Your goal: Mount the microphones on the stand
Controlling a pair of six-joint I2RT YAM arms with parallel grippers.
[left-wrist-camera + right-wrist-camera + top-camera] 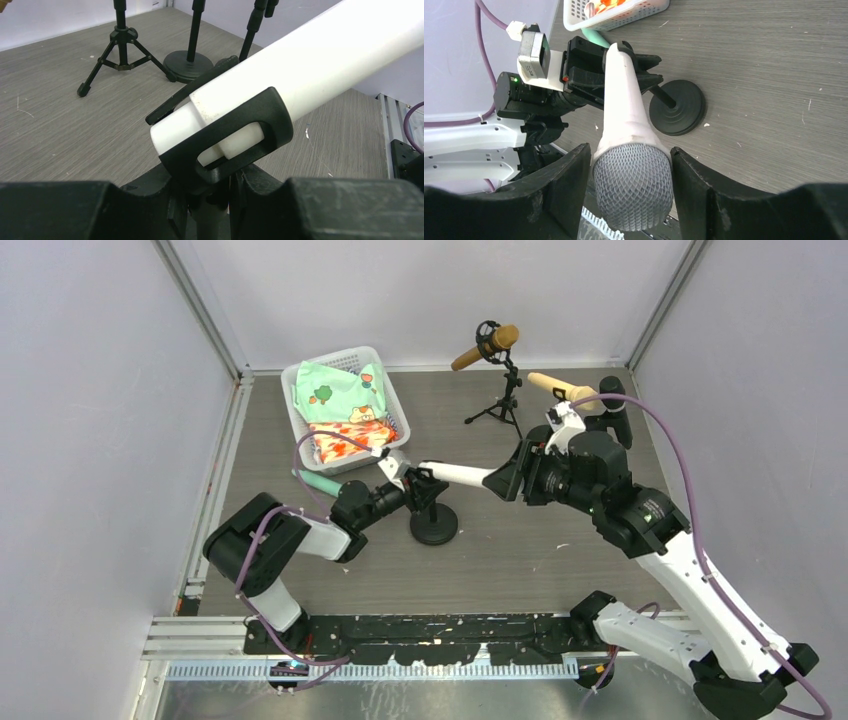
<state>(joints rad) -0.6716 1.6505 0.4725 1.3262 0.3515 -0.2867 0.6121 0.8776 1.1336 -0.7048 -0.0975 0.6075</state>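
Left claw (402, 474) pinches the round-base stand (434, 527). Right claw (631, 165) brackets the white microphone (624, 110), grip unclear. White looks clipped in and the brown microphone (485, 345) mounted; the mint microphone (318, 483) lies on the desk (560, 540).

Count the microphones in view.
4: brown on the tripod, cream far right, white in the round-base stand's clip, mint green beside the basket. Others may be hidden.

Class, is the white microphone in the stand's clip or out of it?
In. The white microphone has its tail end inside the black clip, whose band wraps round it in the left wrist view.
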